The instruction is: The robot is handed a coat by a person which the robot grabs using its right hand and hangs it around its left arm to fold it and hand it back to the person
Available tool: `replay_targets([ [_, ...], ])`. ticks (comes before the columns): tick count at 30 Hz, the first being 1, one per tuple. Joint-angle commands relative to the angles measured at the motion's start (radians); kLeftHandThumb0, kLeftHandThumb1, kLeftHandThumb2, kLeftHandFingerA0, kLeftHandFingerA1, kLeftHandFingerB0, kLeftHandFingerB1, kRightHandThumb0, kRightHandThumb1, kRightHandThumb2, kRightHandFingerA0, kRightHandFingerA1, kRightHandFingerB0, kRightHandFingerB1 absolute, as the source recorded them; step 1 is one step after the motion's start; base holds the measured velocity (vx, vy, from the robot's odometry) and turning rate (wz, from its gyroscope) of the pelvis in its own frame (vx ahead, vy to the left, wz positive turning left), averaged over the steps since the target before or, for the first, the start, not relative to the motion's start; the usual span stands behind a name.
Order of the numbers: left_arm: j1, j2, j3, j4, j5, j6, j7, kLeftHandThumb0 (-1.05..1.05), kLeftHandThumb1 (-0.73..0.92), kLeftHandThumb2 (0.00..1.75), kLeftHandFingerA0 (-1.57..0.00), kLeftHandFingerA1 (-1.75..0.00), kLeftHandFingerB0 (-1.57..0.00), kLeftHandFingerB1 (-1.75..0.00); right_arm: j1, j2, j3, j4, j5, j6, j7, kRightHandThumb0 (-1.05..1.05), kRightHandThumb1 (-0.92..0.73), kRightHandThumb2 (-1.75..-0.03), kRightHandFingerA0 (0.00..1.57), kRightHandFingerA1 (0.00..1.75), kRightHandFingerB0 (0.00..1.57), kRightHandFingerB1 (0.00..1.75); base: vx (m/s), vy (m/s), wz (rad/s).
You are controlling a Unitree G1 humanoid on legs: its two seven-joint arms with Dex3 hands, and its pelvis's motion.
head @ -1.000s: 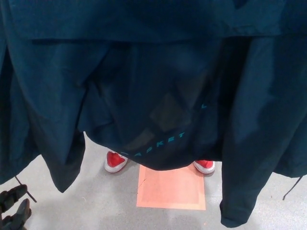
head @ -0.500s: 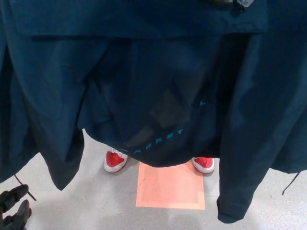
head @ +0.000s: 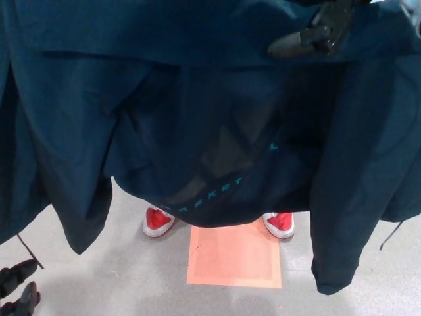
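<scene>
Coat [head: 197, 118]: one, dark navy, hanging spread across nearly the whole head view, with one line of teal lettering [head: 210, 194] near its lower middle hem. Right hand [head: 316, 36]: black, at the upper right, lying against the coat's top edge and angled toward the robot's left. Whether it is clamped on the cloth cannot be told. The coat hangs below this hand and stretches away to its left. Left hand [head: 18, 289]: low at the lower left corner, below the coat's hem and apart from it, with its fingers [head: 16, 273] spread and nothing held. Two thin drawcords dangle from the coat, one [head: 29, 250] just above the left hand and one [head: 388, 236] far to its right. Below the middle hem are two red shoes [head: 158, 220] [head: 279, 224] of a person on the grey floor [head: 131, 276], with one orange square [head: 233, 257] between and before them.
</scene>
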Motion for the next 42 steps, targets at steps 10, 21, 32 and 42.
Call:
replay_targets([
  [10,0.001,0.018,0.013,-0.007,-0.017,-0.006,0.010,-0.68,0.92,0.68,-0.28,-0.36,-0.23,-0.33,0.177,0.016,0.125,-0.157,-0.298,-0.112,-0.555,-0.58,-0.83,-0.66,0.96,0.59,0.31,0.32,0.00,0.000,0.00],
  [21,0.027,0.010,0.016,-0.012,-0.022,-0.025,0.002,-0.70,0.90,0.67,-0.33,-0.38,-0.22,-0.33,0.261,-0.009,-0.033,-0.145,-0.257,-0.249,-1.036,-0.35,-0.87,-0.65,0.80,0.78,0.72,0.72,0.00,0.000,0.00],
  [32,0.036,-0.012,0.028,-0.017,-0.039,-0.020,-0.004,-0.68,0.73,0.90,-0.29,-0.48,-0.16,-0.43,0.203,0.065,-0.253,-0.110,-0.178,-0.259,-1.480,-0.29,-0.82,-0.69,0.87,1.56,0.67,1.27,0.00,0.000,0.00],
  [42,0.028,-0.016,0.029,-0.028,-0.041,-0.033,-0.010,-0.67,0.85,0.65,-0.35,-0.39,-0.25,-0.34,0.038,0.069,-0.355,-0.045,-0.125,-0.302,-1.533,-0.30,-0.83,-0.65,1.04,1.20,0.85,0.96,0.00,0.000,0.00],
])
